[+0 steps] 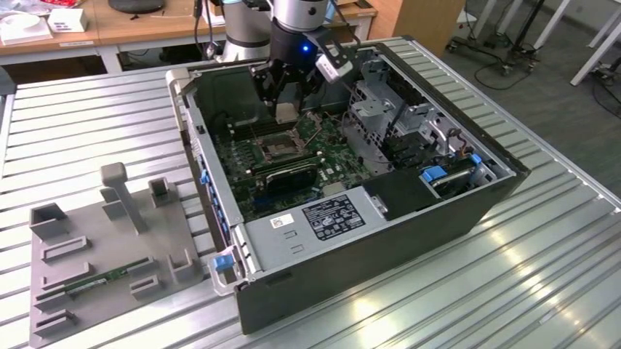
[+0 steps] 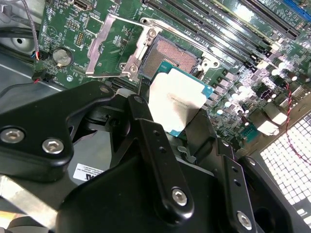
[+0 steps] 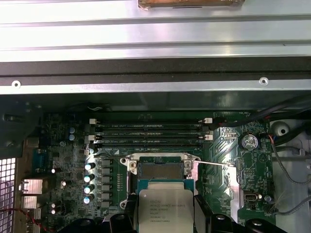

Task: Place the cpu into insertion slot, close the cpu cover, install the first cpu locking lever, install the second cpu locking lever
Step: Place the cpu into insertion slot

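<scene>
Nearest in the exterior view, a ribbed silver metal desk [image 1: 466, 291] is carrying everything. On it, at the exterior view's left, a flat grey plastic tray with upright holders [image 1: 97, 233] is lying. A thin green memory stick [image 1: 102, 280] is sitting in one of its grooves. Just beside the tray, a big black computer case [image 1: 388, 254] is lying on its side with its inside showing. A silver metal box with a black label [image 1: 321, 218] is sitting in the near end of the case. Behind it, a wide green circuit board [image 1: 243, 163] is lying flat on the case floor.

In the middle of the board, the small square insertion slot with a silver rim [image 2: 167, 56] is lying open, with its dark centre showing bare. The thin silver metal cpu cover with a square window [image 2: 97, 46] is standing open and tilted at the slot's side.

The black two-fingered hand [image 2: 172, 119] is hanging over the board. It is pinching the small flat square cpu with a silver face [image 2: 175, 102] by two opposite edges. The cpu is floating in the air just above the slot, not sitting in it.

Beyond the slot, long black memory slots [image 3: 150, 133] are running side by side. Farthest back, the grey robot arm [image 1: 291, 18] is hanging down into the case.
</scene>
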Tool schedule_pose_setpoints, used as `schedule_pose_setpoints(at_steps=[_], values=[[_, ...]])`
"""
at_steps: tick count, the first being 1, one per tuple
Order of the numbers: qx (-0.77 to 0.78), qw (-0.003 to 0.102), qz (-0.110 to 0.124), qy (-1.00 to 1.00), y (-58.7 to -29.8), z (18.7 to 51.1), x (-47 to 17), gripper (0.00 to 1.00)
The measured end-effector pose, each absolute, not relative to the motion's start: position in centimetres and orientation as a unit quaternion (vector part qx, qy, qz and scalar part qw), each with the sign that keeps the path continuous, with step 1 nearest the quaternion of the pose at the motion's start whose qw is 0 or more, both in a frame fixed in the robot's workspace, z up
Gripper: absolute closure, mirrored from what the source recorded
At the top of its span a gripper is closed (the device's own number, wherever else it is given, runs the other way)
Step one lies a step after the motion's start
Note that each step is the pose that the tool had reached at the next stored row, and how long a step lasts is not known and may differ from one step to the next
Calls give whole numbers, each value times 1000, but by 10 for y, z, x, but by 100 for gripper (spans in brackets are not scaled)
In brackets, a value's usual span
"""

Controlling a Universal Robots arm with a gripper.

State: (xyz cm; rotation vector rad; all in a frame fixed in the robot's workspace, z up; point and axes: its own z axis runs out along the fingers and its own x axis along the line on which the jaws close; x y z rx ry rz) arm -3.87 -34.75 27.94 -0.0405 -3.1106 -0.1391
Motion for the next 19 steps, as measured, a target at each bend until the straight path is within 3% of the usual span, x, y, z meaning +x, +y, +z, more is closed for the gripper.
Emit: schedule_pose_setpoints(at_steps=[19], values=[[-13,14,-45,-999,-348,278,-39,46]])
